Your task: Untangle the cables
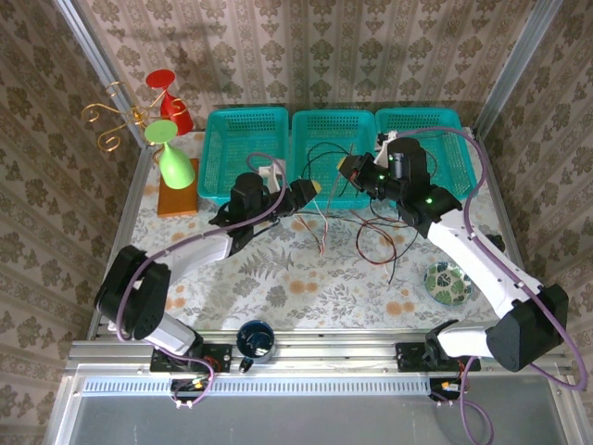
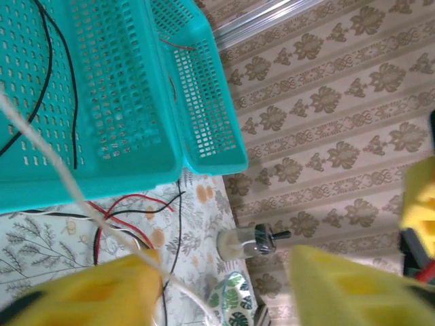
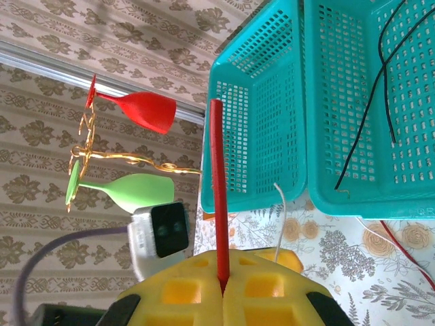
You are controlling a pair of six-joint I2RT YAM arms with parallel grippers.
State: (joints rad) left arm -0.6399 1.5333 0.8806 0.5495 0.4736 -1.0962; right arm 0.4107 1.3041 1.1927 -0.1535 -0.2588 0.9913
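The red cable [image 3: 217, 190] is clamped between the closed yellow pads of the right gripper [image 3: 223, 291]. It is seen rising straight from them in front of the teal baskets [image 3: 272, 102] lined along the far edge of the table [image 1: 278, 278]. The left gripper [image 2: 224, 265] is closing, about half open, close by, with nothing pinched. The white cable [image 2: 70, 182] is laid against one of its fingers [image 2: 102, 292] and runs on past.

Both grippers are poised near the middle of the far edge, in front of the middle basket [image 1: 334, 114], in which a black cable [image 3: 383, 66] is partly laid. The rest of the cables [image 1: 375, 236], red, black and white loops crossing one another, are spread on the table just ahead of the baskets, nearer the right edge than the left.

The step in hand is judged to be the separation of single strands: the red cable is taken up to be drawn clear of the knot, while the white one is lined up for a second hold. The task is judged to be partway along at best, since the loops on the table are crossed.

For the next move, the left jaws would need to be closed on the white cable and the two strands eased apart. A hard tug could tighten the crossings or drag the black cable out of its basket.
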